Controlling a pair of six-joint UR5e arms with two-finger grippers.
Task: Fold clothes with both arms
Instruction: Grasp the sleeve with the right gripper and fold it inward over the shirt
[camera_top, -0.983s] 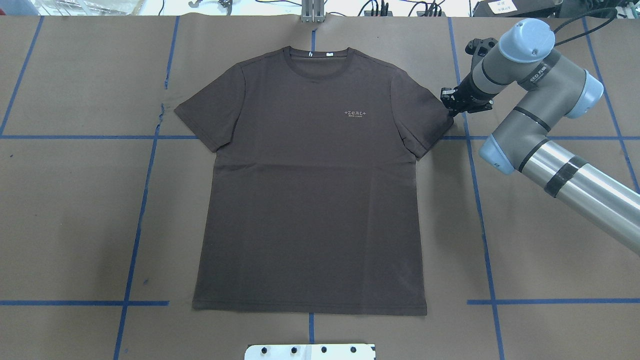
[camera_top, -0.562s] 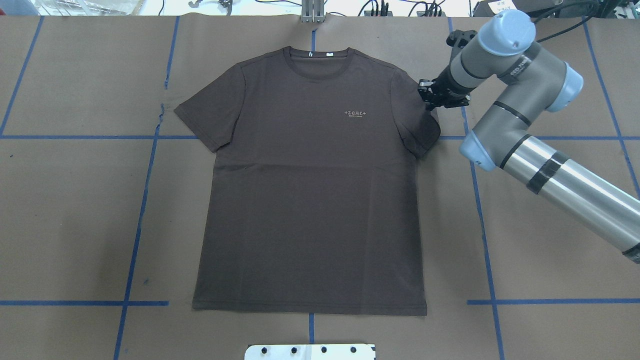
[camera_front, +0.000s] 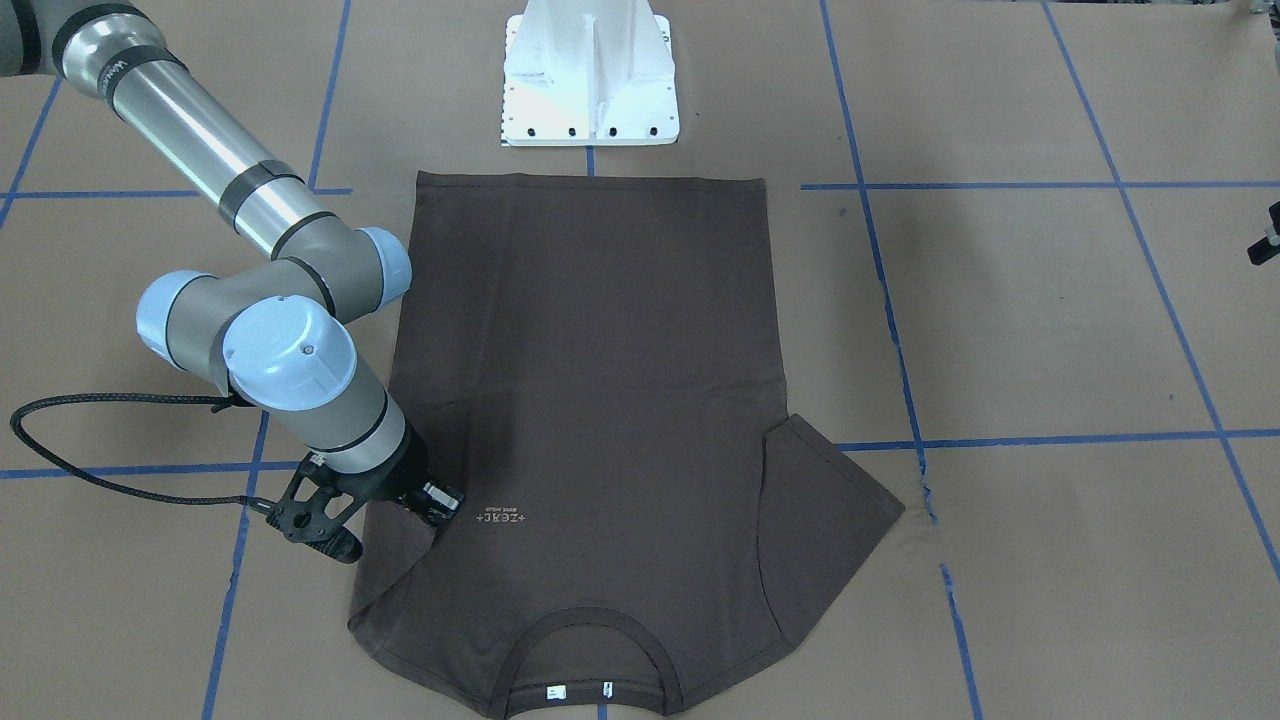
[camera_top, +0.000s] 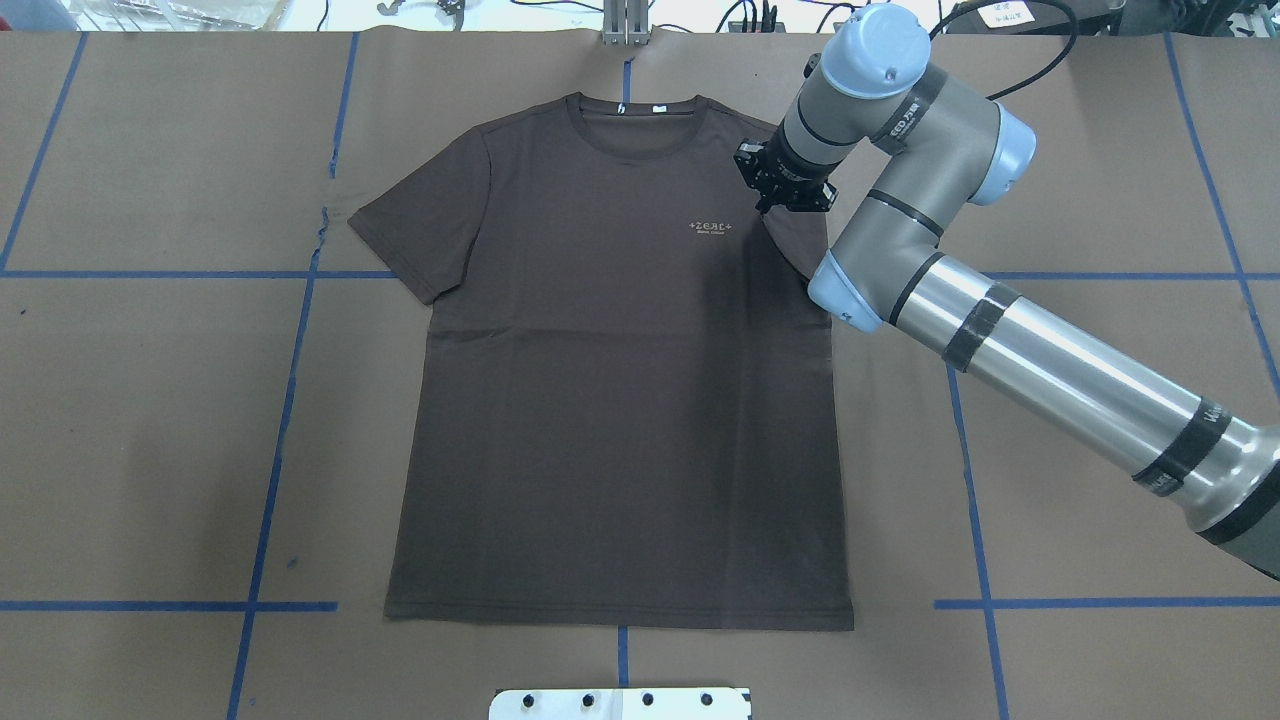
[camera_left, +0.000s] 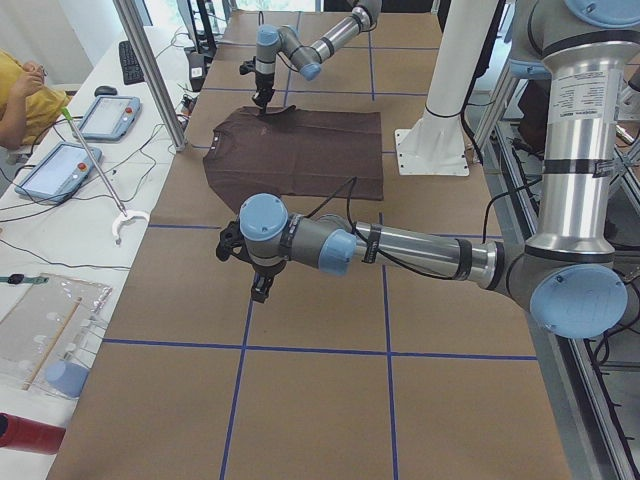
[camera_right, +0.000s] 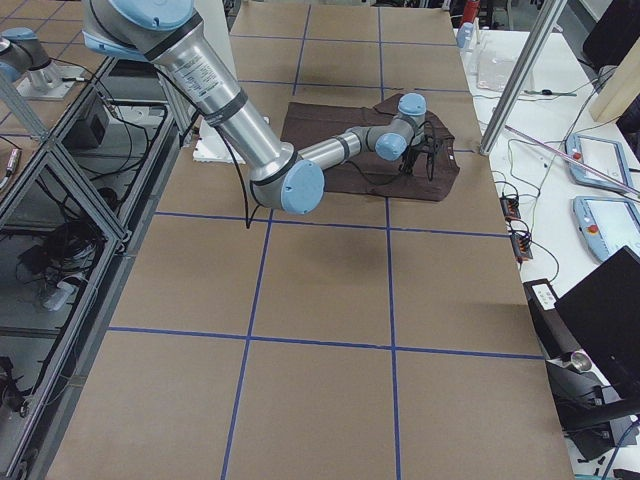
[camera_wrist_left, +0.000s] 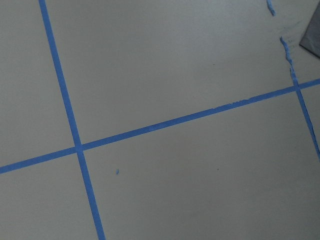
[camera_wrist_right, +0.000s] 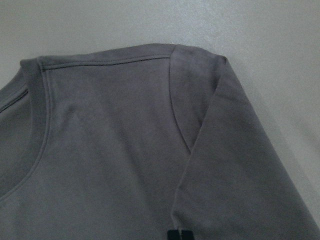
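Across-the-desk view: dark brown short-sleeved T-shirt (camera_front: 590, 380) flat on brown paper-covered desk (camera_front: 1000, 320), collar away from the base. Black two-finger right tool (camera_front: 440, 500) on the chest beside the pale lettering (camera_front: 503, 517), with the right sleeve (camera_front: 395, 580) drawn inward.

Overhead: shirt body below and left of that tool, long axis running toward the robot. Other sleeve (camera_top: 410, 240) spread well apart.

Left-end view: black left tool (camera_left: 262, 285) off the shirt; apart or together, cannot tell.

Right wrist: fingertips (camera_wrist_right: 173, 235) together, apparently pinching the folded sleeve's edge.
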